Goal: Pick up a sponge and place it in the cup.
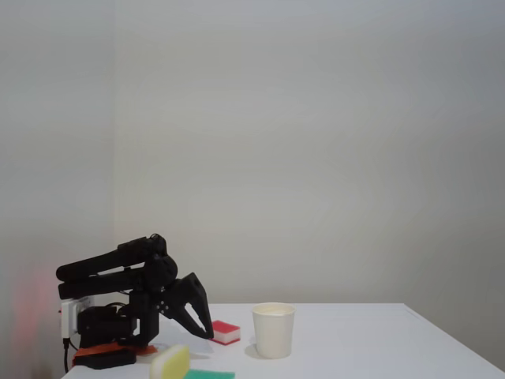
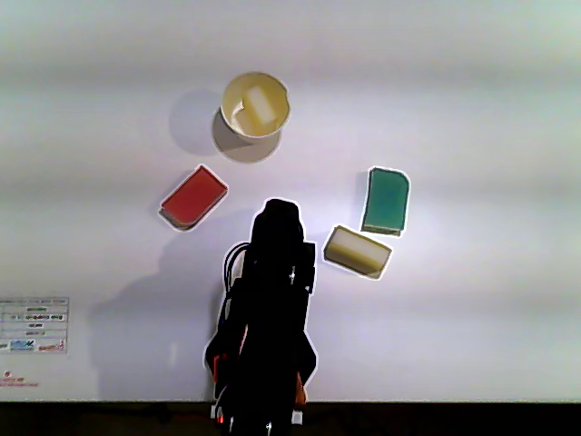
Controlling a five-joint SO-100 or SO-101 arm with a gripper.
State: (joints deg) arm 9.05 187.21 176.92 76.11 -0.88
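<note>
- Plain pale wall behind; white matte table, front edge dark at 6 o'clock in the other view.
- Black five-joint arm folded low at 6 o'clock; gripper tip down near the table, fingers look closed, hold nothing.
- White paper cup at 12 o'clock, small rectangular yellow foam sponge inside it.
- Red-and-white sponge at 10 o'clock, green sponge at 3 o'clock and rounder yellow sponge at 4 o'clock.
- Open table right of the cup.
</note>
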